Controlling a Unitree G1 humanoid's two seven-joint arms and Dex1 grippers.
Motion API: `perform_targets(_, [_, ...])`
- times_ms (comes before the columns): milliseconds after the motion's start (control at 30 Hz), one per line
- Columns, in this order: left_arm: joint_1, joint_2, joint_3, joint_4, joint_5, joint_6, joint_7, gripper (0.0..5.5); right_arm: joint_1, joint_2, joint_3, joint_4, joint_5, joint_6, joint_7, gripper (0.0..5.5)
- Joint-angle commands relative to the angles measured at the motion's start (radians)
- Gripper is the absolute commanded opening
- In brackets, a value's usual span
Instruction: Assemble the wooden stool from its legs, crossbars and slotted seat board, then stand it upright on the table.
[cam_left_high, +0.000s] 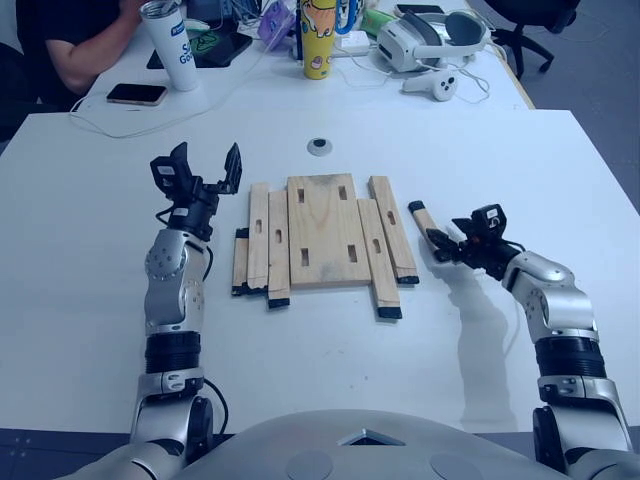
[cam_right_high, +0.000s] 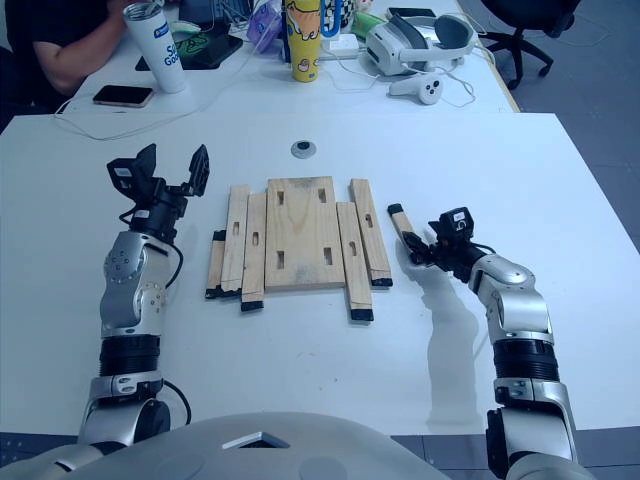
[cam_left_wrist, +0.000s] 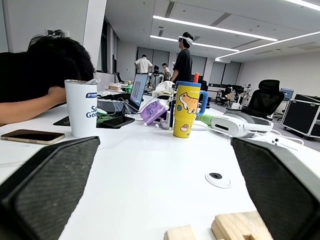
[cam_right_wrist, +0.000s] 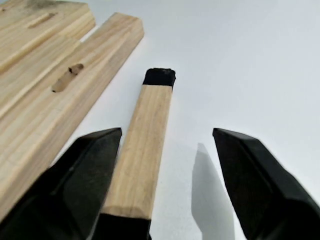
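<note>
The slotted seat board (cam_left_high: 328, 232) lies flat mid-table. Two long slotted legs (cam_left_high: 268, 240) and a short black-tipped crossbar (cam_left_high: 240, 262) lie on its left. Two more legs (cam_left_high: 385, 245) lie on its right. A separate short crossbar (cam_left_high: 423, 220) rests further right. My right gripper (cam_left_high: 441, 243) sits low over this crossbar's near end, open, with the crossbar (cam_right_wrist: 145, 145) between its fingers (cam_right_wrist: 85, 170) and close to one of them. My left gripper (cam_left_high: 203, 166) is raised left of the wood, open and holding nothing. Its pads (cam_left_wrist: 50, 190) frame two wood ends (cam_left_wrist: 240, 227).
A round cable grommet (cam_left_high: 320, 146) sits just behind the seat board. On the adjoining far table stand a white tumbler (cam_left_high: 172, 45), a yellow mug (cam_left_high: 318, 40), a phone (cam_left_high: 137, 94) and a VR headset (cam_left_high: 425, 40). A person's arm rests at the back left. Bare tabletop (cam_left_high: 330, 350) lies in front of the wood.
</note>
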Motion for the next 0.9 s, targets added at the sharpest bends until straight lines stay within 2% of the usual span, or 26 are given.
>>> perform_targets(33, [0.007, 0.004, -0.002, -0.005, 0.009, 0.006, 0.002, 4.84, 0.008, 0.008, 0.053, 0.013, -0.054, 0.049, -0.024, 3.39])
perform_targets(167, [-0.004, 0.009, -0.001, 0.003, 0.008, 0.009, -0.002, 4.84, 0.038, 0.025, 0.066, -0.013, -0.040, 0.084, -0.016, 3.39])
perform_targets(300, [-0.005, 0.010, -0.003, 0.004, 0.010, 0.013, -0.002, 4.86, 0.043, 0.022, 0.091, -0.018, -0.058, 0.111, -0.025, 2.94])
perform_targets(633, [-0.018, 0.006, -0.001, 0.013, 0.000, 0.038, -0.002, 4.86, 0.031, 0.024, 0.074, 0.047, -0.069, 0.143, -0.094, 1.33])
perform_targets(900, [-0.069, -0.024, 0.049, 0.029, -0.123, 0.145, -0.002, 4.86, -0.032, 0.115, -0.033, -0.074, -0.013, -0.135, -0.160, 1.30])
